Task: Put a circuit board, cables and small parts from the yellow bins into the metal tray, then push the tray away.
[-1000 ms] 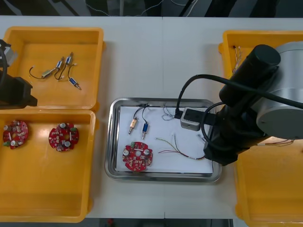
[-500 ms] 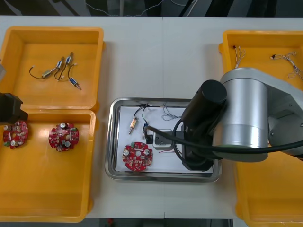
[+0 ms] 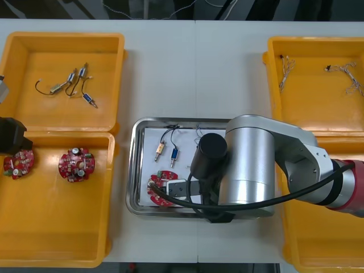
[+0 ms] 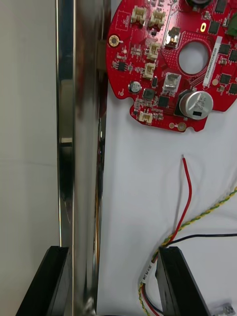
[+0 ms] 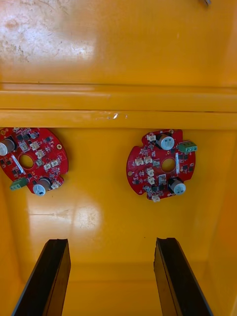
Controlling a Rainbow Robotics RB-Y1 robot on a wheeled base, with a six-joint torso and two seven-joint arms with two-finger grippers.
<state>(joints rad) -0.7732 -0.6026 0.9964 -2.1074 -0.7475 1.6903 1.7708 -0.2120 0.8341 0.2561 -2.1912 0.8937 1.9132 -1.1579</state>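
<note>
The metal tray [image 3: 136, 170] lies mid-table, white inside. It holds a red circuit board [image 3: 161, 194], two small metal parts [image 3: 160, 150] and some thin cables. My right arm covers its right half. In the right wrist view my right gripper [image 4: 112, 252] is open and straddles the tray's near rim [image 4: 81, 148]. One finger [image 4: 54, 276] is outside and the other inside, beside the red and yellow cable [image 4: 186, 197]. The board [image 4: 168, 64] lies beyond the fingers. My left gripper [image 5: 111, 244] hangs open over two boards [image 5: 162, 165] in the near left bin.
The far left yellow bin [image 3: 23, 45] holds several small metal parts [image 3: 71, 85]. The near left bin [image 3: 57, 227] holds two boards [image 3: 75, 165]. Thin cables [image 3: 344, 74] lie in the far right bin. A black cable [image 4: 212, 238] crosses near the inner finger.
My right arm has swung from the tray's right side across it to the near rim, beside the board. The tray and its contents have stayed put. The left arm moved a little to the left.
</note>
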